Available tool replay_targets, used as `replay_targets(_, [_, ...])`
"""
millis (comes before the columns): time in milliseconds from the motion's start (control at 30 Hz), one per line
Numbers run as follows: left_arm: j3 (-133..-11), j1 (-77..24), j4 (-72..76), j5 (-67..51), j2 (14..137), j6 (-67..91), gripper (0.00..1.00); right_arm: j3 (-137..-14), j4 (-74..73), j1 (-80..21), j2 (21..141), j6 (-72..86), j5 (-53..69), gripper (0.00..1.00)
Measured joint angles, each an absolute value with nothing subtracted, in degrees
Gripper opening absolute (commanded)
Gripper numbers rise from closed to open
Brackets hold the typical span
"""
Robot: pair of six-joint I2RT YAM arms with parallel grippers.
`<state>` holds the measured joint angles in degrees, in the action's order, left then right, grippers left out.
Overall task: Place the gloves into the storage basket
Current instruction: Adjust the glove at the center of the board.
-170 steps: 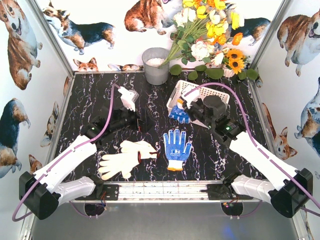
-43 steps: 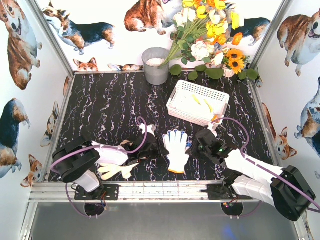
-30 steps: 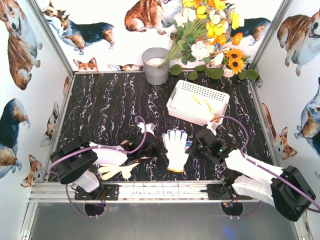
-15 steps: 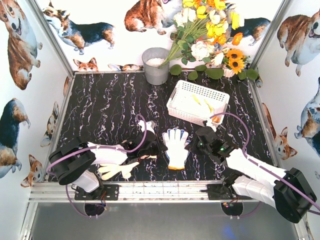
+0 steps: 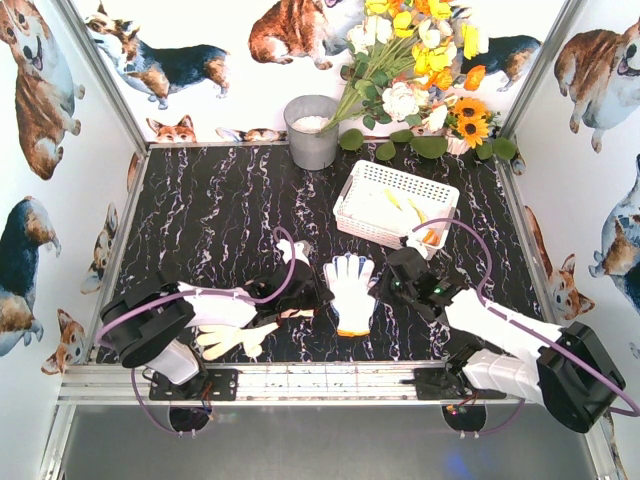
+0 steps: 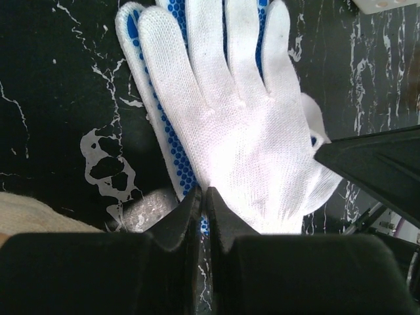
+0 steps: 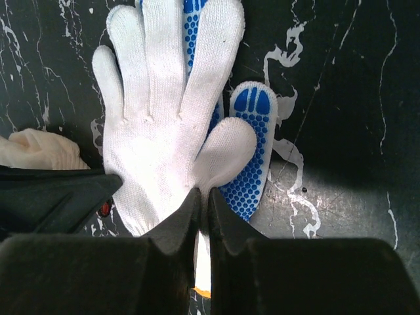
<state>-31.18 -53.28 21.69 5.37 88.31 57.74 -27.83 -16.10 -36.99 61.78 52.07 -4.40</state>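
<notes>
Your black, white-veined table carries everything. The white slotted storage basket sits toward the far right. It has pale gloves with yellow patches lying inside. A grey metal bucket stands at the back edge, left of the basket.

Near the middle front lies a stacked pair of gloves, outside the basket, fingers pointing away from you. The top glove is plain white knit, back up, with an orange edge at the cuff. The blue-dotted glove lies beneath it, its dotted thumb and finger edges peeking out.

A cream glove lies flat at the front left, partly under your left arm.

Your left claw is pinched together at the pair's left edge, and your right claw is drawn narrow over the top glove's thumb. You cannot tell whether either one has nipped the fabric.
</notes>
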Motion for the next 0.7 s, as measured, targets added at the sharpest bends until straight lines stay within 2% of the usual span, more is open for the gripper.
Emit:
replay_targets(400, [-31.8, -52.8, 21.9, 5.4, 90.8, 56.4, 0.00, -28.7, -14.6, -36.9, 64.1, 48.9, -5.2, 0.00])
replay_targets(700, [-32.9, -52.2, 22.3, 5.4, 93.0, 55.4, 0.00, -30.7, -13.4, -36.6, 70.0, 45.3, -6.2, 0.00])
